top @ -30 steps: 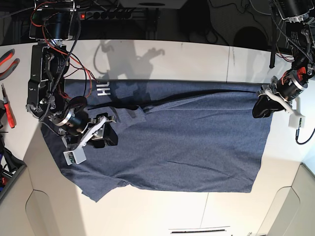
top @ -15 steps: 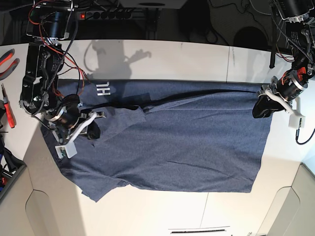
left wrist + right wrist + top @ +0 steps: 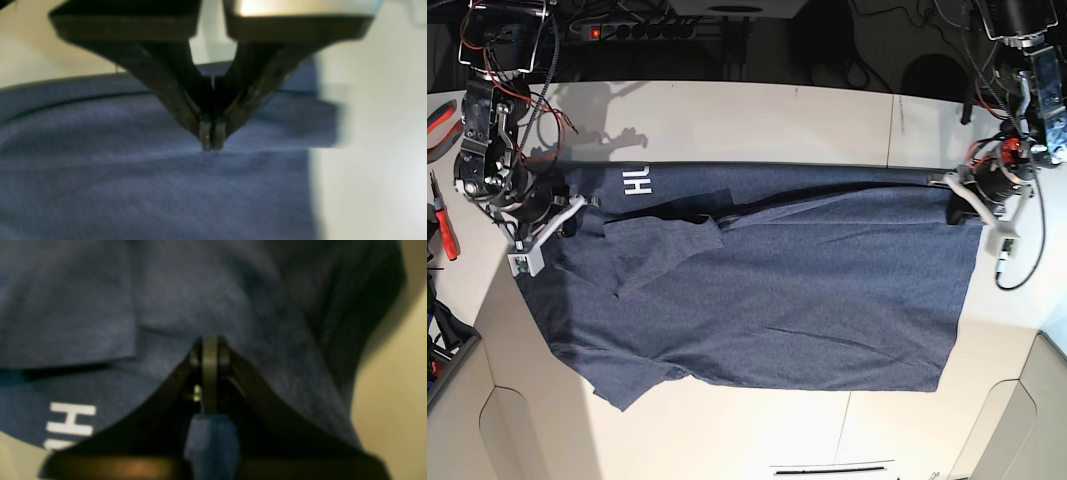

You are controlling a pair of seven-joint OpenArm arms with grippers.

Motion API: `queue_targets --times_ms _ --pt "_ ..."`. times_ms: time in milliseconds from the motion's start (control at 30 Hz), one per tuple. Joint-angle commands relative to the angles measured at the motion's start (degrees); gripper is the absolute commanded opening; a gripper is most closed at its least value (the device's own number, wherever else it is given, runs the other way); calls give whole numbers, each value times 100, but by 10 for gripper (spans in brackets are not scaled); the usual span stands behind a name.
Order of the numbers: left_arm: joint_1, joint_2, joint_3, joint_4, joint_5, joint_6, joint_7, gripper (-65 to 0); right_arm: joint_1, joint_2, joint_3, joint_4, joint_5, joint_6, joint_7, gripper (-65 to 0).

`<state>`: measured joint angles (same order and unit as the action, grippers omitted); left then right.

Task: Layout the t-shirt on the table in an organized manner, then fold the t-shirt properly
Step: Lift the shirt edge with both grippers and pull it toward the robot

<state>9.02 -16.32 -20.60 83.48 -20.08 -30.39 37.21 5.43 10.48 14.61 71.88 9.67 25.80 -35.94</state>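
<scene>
The navy t-shirt (image 3: 807, 290) lies spread across the white table (image 3: 777, 120), with white lettering (image 3: 637, 181) near its back left edge and a folded flap in its left part. My right gripper (image 3: 562, 215) is at the shirt's left edge. In the right wrist view it (image 3: 210, 350) is shut, with blue fabric (image 3: 210, 440) pinched between the fingers, and the lettering (image 3: 70, 421) shows at lower left. My left gripper (image 3: 957, 205) is at the shirt's back right corner. In the left wrist view it (image 3: 210, 141) is shut, tips pinching the cloth (image 3: 133, 186).
Red-handled pliers (image 3: 442, 125) and other tools (image 3: 442, 225) lie at the table's left edge. A power strip (image 3: 647, 28) and cables sit behind the table. A dark seam (image 3: 890, 130) crosses the table at back right. Bare table (image 3: 1017, 330) shows right of the shirt.
My right gripper moved left and toward the back. My left gripper shifted a little toward the back at the shirt's right corner.
</scene>
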Motion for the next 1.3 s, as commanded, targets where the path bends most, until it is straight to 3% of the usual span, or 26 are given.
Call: queue_targets --times_ms 0,167,267,400,700,833,1033,1267 --pt "-46 -83 105 -31 116 160 -155 -650 85 81 15 -35 -28 -13 13 -650" --pt "-94 -85 664 -638 944 916 -315 -650 2 186 17 -96 -31 -33 -2 -650" --pt "-107 -87 752 -925 1180 1161 -284 -650 -44 219 15 -96 -24 -33 -83 -650" --pt "-63 -125 750 -988 1178 1180 92 -650 -188 221 15 -81 26 -33 -249 -650" --pt "546 -256 745 -610 911 1176 212 -650 -822 275 15 310 195 -24 -450 -650" --pt "973 -256 745 -151 852 1178 313 -650 -1137 380 15 831 350 -7 -822 -650" --pt "1589 -254 745 411 852 1202 361 -650 -1665 398 44 1729 361 -7 -914 -650" --pt "1864 -240 745 470 713 1198 551 -650 -1768 398 44 1932 337 -9 -970 -650"
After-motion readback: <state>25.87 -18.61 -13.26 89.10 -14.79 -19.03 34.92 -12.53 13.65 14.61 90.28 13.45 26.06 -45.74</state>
